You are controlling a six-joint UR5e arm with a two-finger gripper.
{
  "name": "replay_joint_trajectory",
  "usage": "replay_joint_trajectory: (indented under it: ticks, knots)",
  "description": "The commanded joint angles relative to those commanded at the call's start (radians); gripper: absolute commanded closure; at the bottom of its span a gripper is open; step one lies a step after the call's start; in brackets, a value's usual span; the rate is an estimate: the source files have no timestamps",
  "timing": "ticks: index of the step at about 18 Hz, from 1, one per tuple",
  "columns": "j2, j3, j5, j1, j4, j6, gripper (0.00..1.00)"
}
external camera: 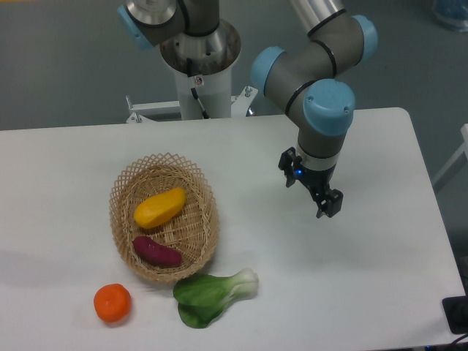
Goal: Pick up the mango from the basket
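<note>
The mango [160, 208] lies in the basket [123, 186], in the half farther from the camera, long axis tilted with its right end higher in the frame. Just beside it, in the nearer half, lies a dark purple sweet potato [156, 251]; whether the two touch cannot be resolved. The basket rests on the white counter [66, 175], left of centre.

Outside the basket, a round orange fruit [112, 303] sits near its lower-left rim, and a leafy green vegetable [212, 293] lies against or just beside its lower-right rim; contact is unclear.

The tool [327, 207] hangs over bare counter well to the right of the basket, apart from all produce. It points downward with a slight tilt. The fingers are dark and seen nearly edge-on, but the jaw gap is visible: they stand wide apart. Nothing is seen between them.

The arm's upper links and the base column [199, 51] are cut off by the top edge. A dark object [457, 314] is clipped at the lower-right corner and cannot be identified.
</note>
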Motion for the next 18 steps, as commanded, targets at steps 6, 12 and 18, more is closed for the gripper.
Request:
replay_joint_trajectory:
  ticks: [6,12,18]
  knots:
    - [0.008,-0.012,-0.100,-0.032,-0.002,-0.156,0.00]
    - [0.014,-0.026,-0.195,-0.041,-0.005,-0.277,0.00]
    - [0.052,-0.103,-0.195,-0.196,-0.003,-0.411,0.00]
